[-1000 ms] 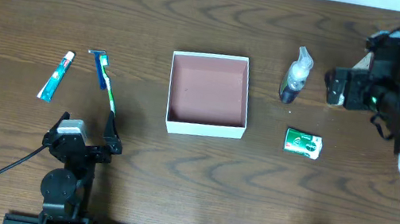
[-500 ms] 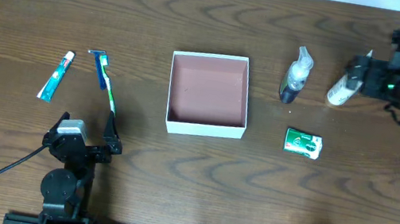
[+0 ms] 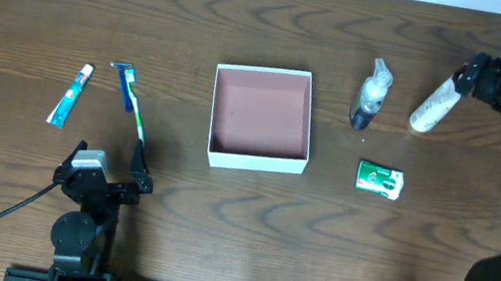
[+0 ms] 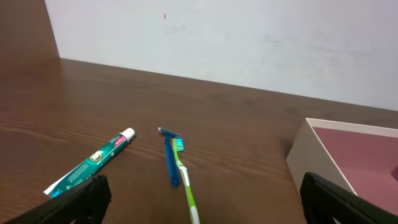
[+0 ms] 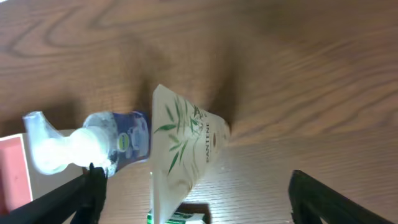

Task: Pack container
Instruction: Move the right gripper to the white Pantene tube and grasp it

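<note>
Pack container, right side of the table [image 3: 214, 246]: my right gripper [image 3: 468, 76] hangs at the far right edge with its fingers spread wide and nothing pinched between them. Just beside it stands the white tube [image 3: 435, 104]. The tube's long axis runs upright, with its flat end up and its cap end pointing down toward the table. In the right wrist view the tube stands upright on the wood between the two fingertips. The right arm is much the nearer to it.

The container [image 3: 257, 161] sits mid-table with its pink floor bare, well off to the left of that gripper. The spray bottle stands between the two. My left gripper [image 3: 108, 160] is held above the table at the near left, its fingers also spread and empty.

The count is one container and six toiletries, one of each. On the right are the white tube, the spray bottle and a green packet [image 3: 380, 178]. On the left are a toothpaste tube [image 3: 70, 95], a blue razor [image 3: 124, 83] and a green toothbrush [image 3: 138, 121], with the razor touching the toothbrush.

I judge that the tube goes first, taken across its width and carried left.
</note>
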Motion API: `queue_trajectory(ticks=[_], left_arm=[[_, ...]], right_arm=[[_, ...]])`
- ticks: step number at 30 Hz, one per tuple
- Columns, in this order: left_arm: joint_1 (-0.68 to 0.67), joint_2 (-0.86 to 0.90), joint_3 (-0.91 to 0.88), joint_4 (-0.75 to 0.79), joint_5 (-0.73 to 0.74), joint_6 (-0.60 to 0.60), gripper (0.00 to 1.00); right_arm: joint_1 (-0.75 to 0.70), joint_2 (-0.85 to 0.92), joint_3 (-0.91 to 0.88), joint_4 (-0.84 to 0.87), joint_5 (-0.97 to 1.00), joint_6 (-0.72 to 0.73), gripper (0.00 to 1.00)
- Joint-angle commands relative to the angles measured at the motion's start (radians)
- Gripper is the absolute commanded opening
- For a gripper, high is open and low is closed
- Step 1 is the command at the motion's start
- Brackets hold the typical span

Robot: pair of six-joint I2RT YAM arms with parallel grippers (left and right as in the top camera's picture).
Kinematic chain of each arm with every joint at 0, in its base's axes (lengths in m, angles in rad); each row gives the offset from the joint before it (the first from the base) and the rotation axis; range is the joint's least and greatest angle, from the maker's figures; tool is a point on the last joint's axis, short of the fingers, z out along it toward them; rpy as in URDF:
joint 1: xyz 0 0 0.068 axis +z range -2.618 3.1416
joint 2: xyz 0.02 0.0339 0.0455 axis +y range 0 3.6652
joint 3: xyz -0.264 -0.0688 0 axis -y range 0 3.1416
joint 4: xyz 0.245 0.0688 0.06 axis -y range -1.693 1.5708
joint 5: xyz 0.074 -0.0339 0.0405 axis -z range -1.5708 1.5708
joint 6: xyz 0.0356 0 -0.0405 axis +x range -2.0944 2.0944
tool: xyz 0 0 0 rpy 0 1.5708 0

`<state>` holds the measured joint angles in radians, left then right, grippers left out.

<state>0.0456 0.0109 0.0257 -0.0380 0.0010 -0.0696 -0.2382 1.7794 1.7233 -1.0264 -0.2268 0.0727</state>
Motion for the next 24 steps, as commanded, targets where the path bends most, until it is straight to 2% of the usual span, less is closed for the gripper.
queue_trajectory(ticks=[1,11,17,21,24], left_arm=[[0.002,-0.006,-0.022,-0.035,-0.008,0.017,0.98],[0.002,-0.006,-0.022,-0.035,-0.009,0.017,0.98],[0.002,-0.006,-0.022,-0.035,-0.009,0.017,0.98],[0.002,-0.006,-0.022,-0.035,-0.008,0.017,0.98],[0.002,-0.006,-0.022,-0.035,-0.009,0.017,0.98]], right_arm=[[0.019,0.027,0.025,0.003,-0.032,-0.014,0.86],[0.069,0.055,0.024,0.069,-0.024,-0.021,0.58],[0.095,0.056,0.003,0.079,0.066,-0.022,0.48],[0.098,0.056,-0.011,0.087,0.093,-0.021,0.36],[0.098,0.055,-0.019,0.089,0.101,-0.018,0.34]])
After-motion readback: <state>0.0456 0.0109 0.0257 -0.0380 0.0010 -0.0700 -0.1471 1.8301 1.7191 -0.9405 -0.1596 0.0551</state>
